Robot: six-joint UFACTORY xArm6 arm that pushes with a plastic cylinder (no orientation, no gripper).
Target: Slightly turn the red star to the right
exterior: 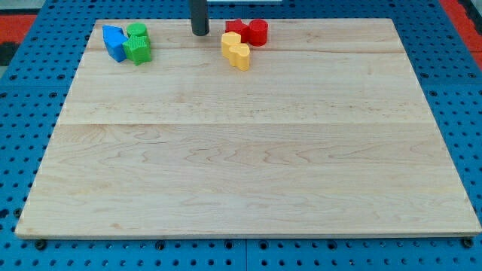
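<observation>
Two clusters of small blocks sit along the top edge of a pale wooden surface [248,165], which lies on a blue pegboard. At the view's upper left, a blue block [114,42] touches two green blocks: a rounder one [137,31] behind and a ridged one [138,50] in front. Right of centre, a yellow six-sided block sits just in front of the red star [236,29], apparently touching it, with a yellow block with a lobed outline in front of that. A red cylinder [258,32] stands against the star's right side.

No jaws exist on this arm; it ends in a dark rod. My tip [199,34] rests on the surface near the top edge, just left of the red star and apart from it, with the blue and green group further left.

The star looks light, rigid and smooth, likely to slide and spin easily on the wood. It cannot be gripped, only nudged. A gentle push on an outer point, off its centre, should turn it; a push through its middle would merely shift it. Its neighbours crowd it closely, so they may move too, and only part of its outline is visible.
</observation>
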